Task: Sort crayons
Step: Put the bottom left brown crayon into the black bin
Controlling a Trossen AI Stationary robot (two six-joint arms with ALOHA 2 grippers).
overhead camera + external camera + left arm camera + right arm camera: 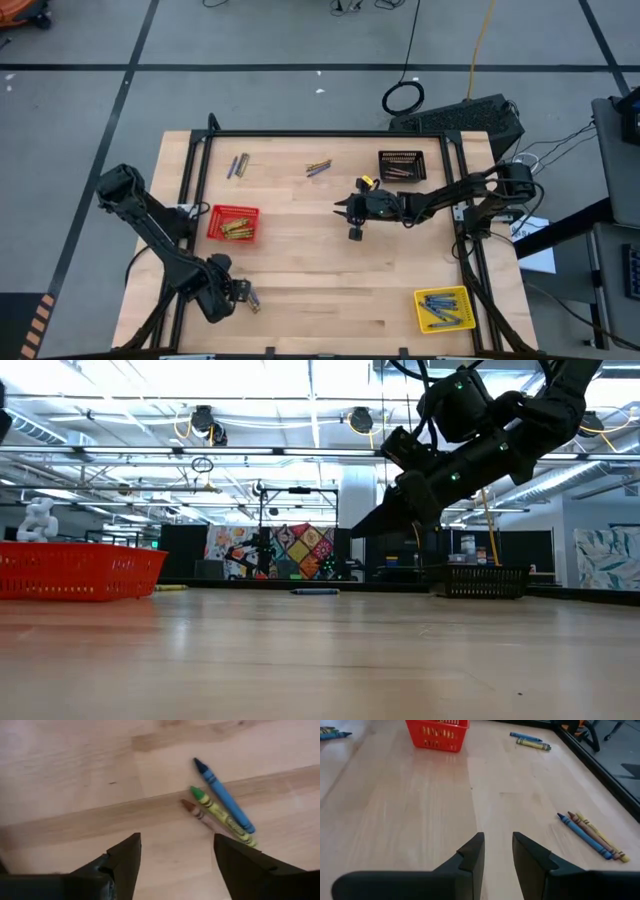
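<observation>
Left jaws wide above three loose crayons at the near-left of the table; right arm hangs mid-table.

My left gripper [176, 857] sits at the near-left corner area, jaws spread wide and holding nothing. Just beyond the fingertips lie three crayons side by side, touching or nearly so: brown crayon [199, 813] closest to me, green-tipped yellow crayon [222, 816], then blue crayon [223, 795]. Their long axes run parallel, slanted across my jaw line, offset toward my one finger. Judgement: I must advance and twist before closing on one. Farther off, the red basket [233, 224] holds gold crayons. My right gripper [497, 851] hovers mid-table, jaws narrow and empty; left arm is clearly nearer this trio.
</observation>
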